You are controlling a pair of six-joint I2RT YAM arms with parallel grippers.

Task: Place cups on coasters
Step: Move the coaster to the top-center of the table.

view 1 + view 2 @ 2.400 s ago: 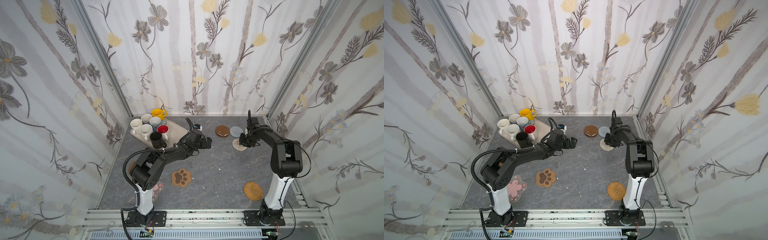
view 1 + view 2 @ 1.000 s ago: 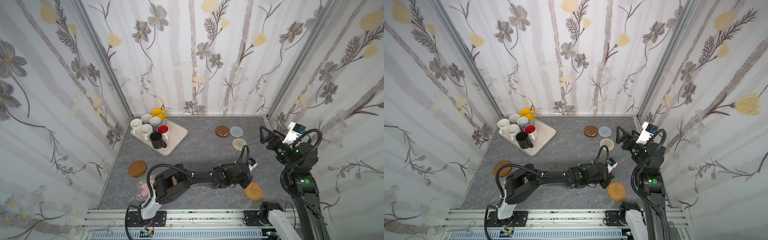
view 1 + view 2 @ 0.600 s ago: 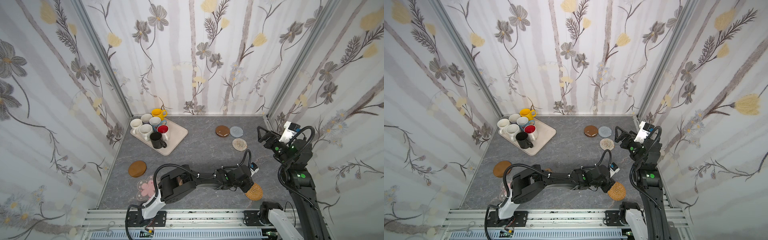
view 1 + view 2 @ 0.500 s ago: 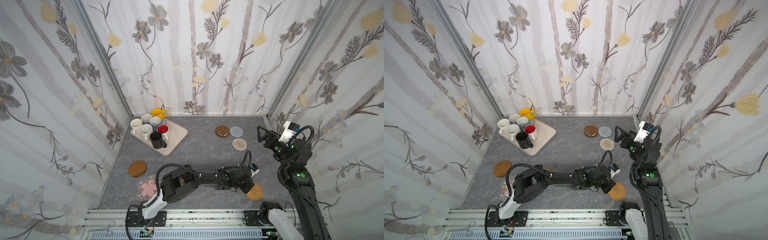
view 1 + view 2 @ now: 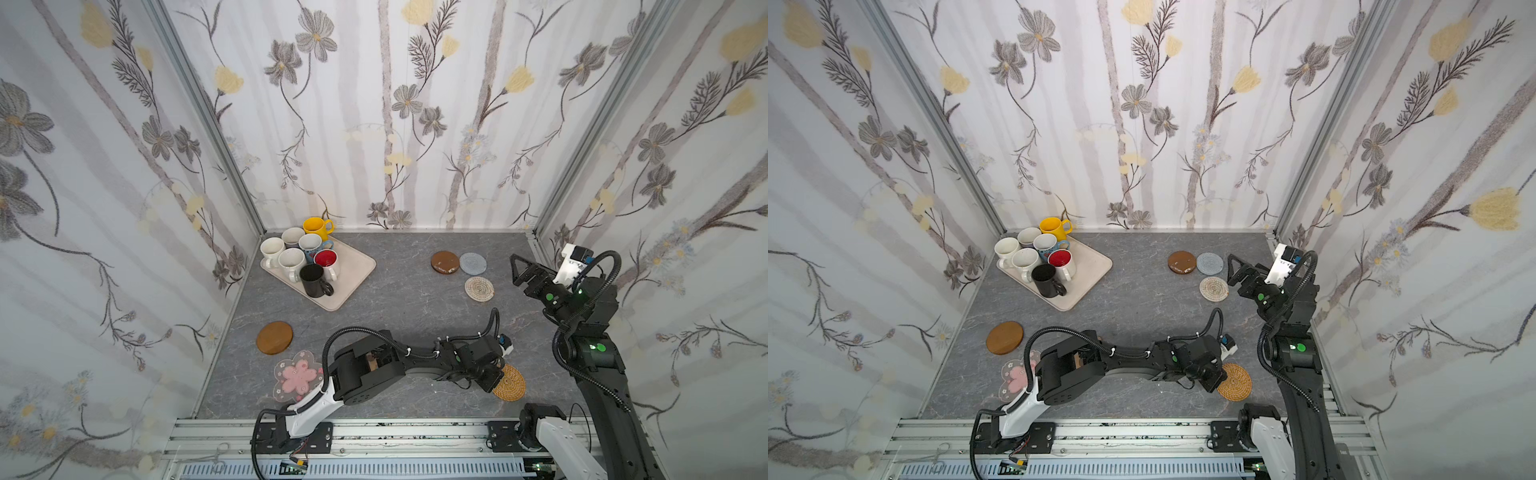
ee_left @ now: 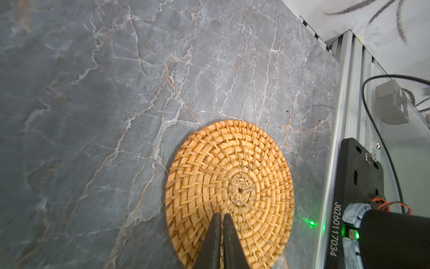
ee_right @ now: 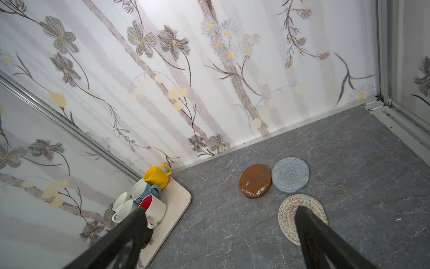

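Seven mugs (image 5: 305, 259) crowd the tray (image 5: 357, 266) in the far left corner, none on a coaster. The left claw (image 6: 222, 214), jaws together, has its tips over the edge of the golden coaster (image 6: 232, 186), which lies close to the rail (image 6: 349, 97). I'd worry a shove from those tips skids it against the rail, or the weave snags them. The right claw (image 5: 516, 270) hangs spread wide and empty above the surface (image 5: 395, 299), near the beige coaster (image 5: 479, 289). The left arm (image 5: 374, 365) sprawls across the front, well apart from the mugs. Packed so tight, lifting one may knock its neighbours.
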